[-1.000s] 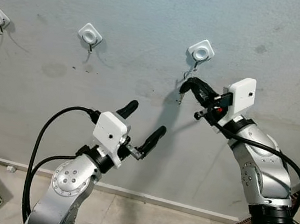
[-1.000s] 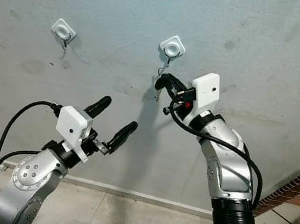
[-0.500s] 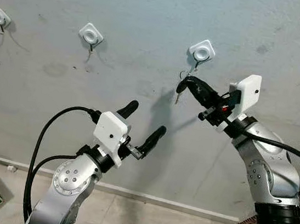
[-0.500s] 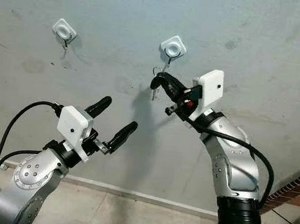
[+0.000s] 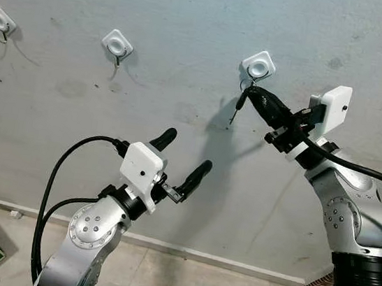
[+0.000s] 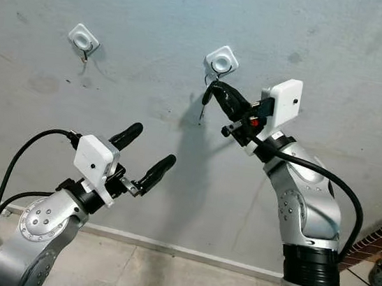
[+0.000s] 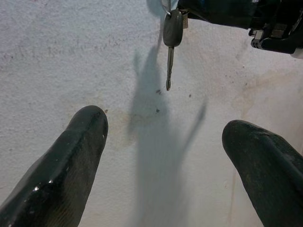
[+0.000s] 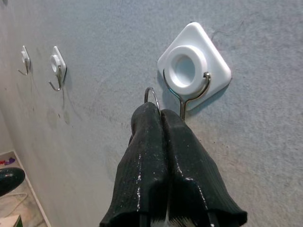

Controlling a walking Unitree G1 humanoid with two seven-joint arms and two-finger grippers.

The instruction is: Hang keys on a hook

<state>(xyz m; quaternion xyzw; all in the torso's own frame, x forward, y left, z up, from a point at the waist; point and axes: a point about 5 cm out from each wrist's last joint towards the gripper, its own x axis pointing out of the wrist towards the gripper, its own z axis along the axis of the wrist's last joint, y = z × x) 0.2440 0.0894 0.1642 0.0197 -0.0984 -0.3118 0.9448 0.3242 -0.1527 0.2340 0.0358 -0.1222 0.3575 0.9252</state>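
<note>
Raised since a second ago, the right gripper [image 5: 251, 94] now sits just under the right-hand hook [image 5: 258, 67]. Left to right: the left gripper [image 5: 182, 161] waits low, fingers apart. The key [image 5: 240, 101] hangs blade-down from the right gripper's clamped fingers, its ring [image 8: 152, 95] just beside the hook wire, arm stretched up-left.

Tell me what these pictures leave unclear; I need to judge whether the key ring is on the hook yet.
- Right wrist view: the right claw is shut on the key ring; its fingers cover the hook tip, so ring-over-hook cannot be told.
- Eye views: ring and hook are too small to separate.
- Left wrist view: the key hangs below, its ring cut off by the top edge.
- Left claw is open, idle.
</note>
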